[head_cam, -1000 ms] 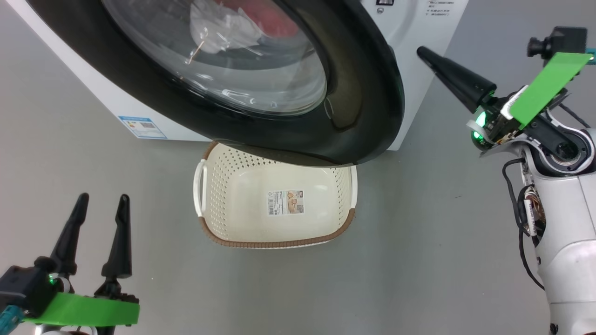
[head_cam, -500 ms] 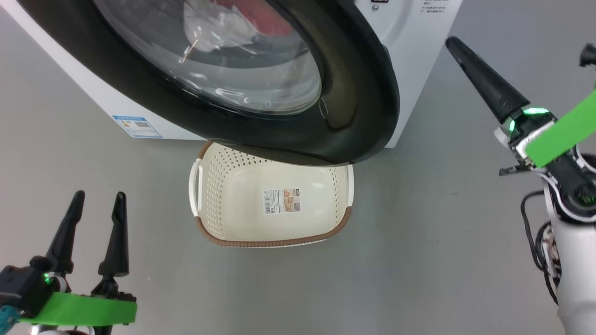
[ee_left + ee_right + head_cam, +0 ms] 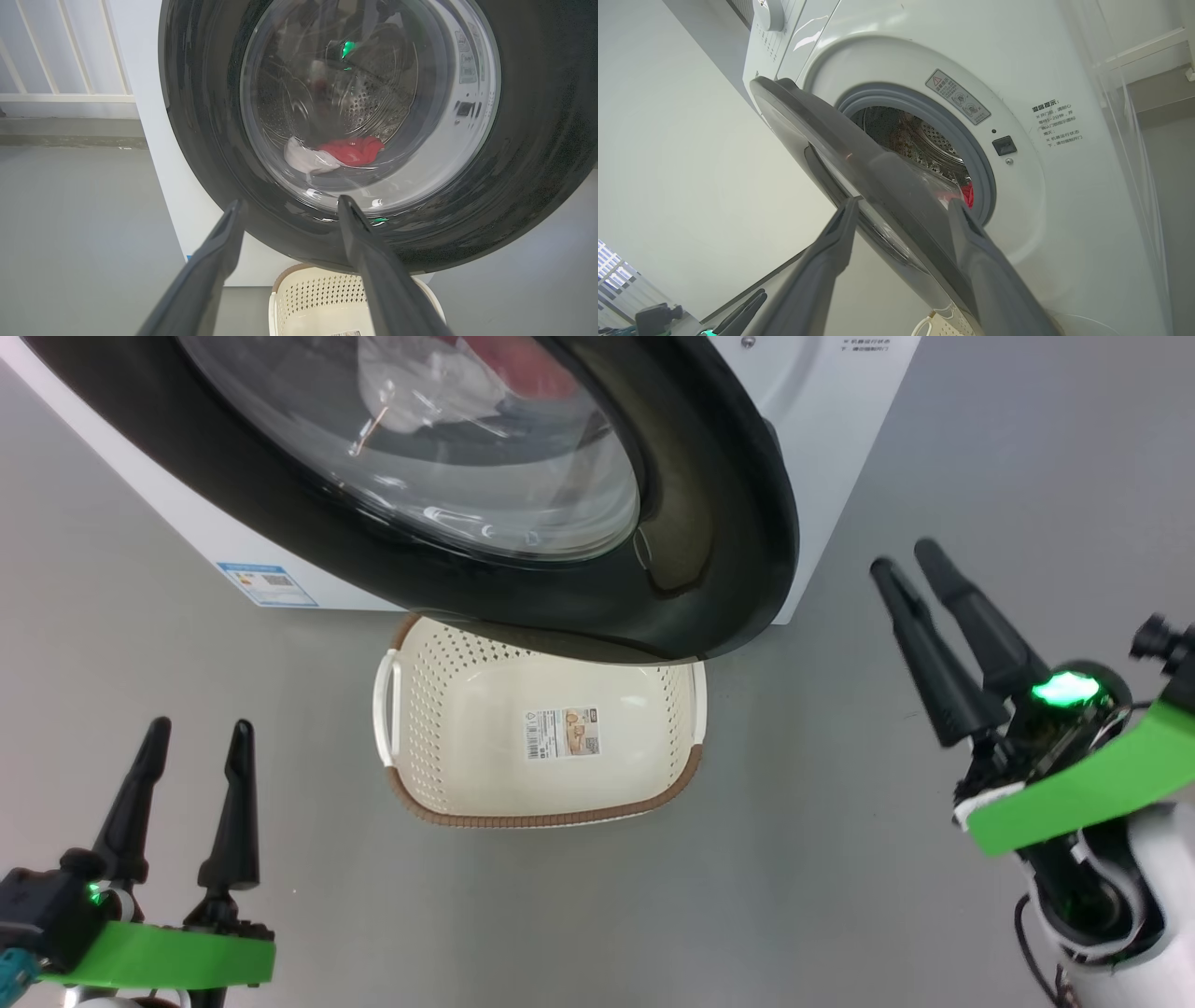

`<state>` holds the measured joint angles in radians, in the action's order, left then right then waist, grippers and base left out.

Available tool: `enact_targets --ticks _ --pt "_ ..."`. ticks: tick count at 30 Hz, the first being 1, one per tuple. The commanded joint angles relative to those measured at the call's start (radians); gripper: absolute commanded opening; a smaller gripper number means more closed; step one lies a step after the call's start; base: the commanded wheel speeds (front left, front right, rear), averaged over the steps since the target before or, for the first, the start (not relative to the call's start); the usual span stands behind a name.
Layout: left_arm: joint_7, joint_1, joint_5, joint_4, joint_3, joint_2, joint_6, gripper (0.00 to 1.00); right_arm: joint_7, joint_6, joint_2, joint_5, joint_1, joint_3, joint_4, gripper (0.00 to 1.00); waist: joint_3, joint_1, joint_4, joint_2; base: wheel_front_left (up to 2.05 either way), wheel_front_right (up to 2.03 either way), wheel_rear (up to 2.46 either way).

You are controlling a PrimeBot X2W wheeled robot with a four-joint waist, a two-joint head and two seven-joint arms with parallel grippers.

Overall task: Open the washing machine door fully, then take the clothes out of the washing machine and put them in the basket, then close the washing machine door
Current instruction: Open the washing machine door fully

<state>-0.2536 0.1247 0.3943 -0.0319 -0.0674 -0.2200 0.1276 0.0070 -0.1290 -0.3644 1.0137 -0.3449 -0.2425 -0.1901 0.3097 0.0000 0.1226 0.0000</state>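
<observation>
The washing machine [image 3: 826, 448] stands white at the top of the head view. Its black-rimmed washing machine door [image 3: 719, 523] is swung partly out and overhangs the far edge of the basket [image 3: 541, 819], a cream basket on the floor with only a label inside. Red and white clothes [image 3: 352, 150] lie in the drum behind the glass. A gap between door [image 3: 878, 172] and gasket shows in the right wrist view. My left gripper [image 3: 201, 728] is open at the lower left, holding nothing. My right gripper [image 3: 901, 557] is open, right of the door and apart from it.
Grey floor surrounds the basket on the left, front and right. A white railing [image 3: 70, 97] runs along the wall left of the machine. The machine's latch socket [image 3: 1004, 145] and a warning sticker [image 3: 957, 96] sit beside the drum opening.
My right gripper has opened and moved back toward me, away from the door's edge. The head camera has shifted slightly. Left gripper, door and basket are unchanged.
</observation>
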Motion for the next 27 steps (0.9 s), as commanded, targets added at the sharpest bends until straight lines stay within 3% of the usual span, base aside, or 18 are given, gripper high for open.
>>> enact_targets --ticks 1,10,22,27 --pt "-0.008 0.015 0.002 0.027 0.039 -0.027 0.003 1.00 -0.068 -0.002 -0.011 -0.040 0.046 -0.043 -0.002 1.00 -0.002 0.0000 -0.002 0.0000 0.00 0.00 0.00" --pt "-0.008 0.011 -0.005 0.078 0.055 -0.022 0.003 1.00 -0.247 -0.002 0.016 -0.180 0.099 -0.087 0.101 1.00 0.001 0.0000 -0.003 0.0000 0.00 0.00 0.00" --pt "-0.008 0.007 -0.008 0.081 0.053 -0.026 0.003 1.00 -0.268 -0.002 0.138 -0.450 0.129 0.011 0.144 1.00 0.009 0.0000 -0.011 0.0000 0.00 0.00 0.00" --pt "-0.008 0.008 -0.010 0.079 0.048 -0.029 0.003 1.00 -0.269 -0.002 0.165 -0.494 0.137 0.029 0.149 1.00 0.009 0.0000 -0.011 0.0000 0.00 0.00 0.00"
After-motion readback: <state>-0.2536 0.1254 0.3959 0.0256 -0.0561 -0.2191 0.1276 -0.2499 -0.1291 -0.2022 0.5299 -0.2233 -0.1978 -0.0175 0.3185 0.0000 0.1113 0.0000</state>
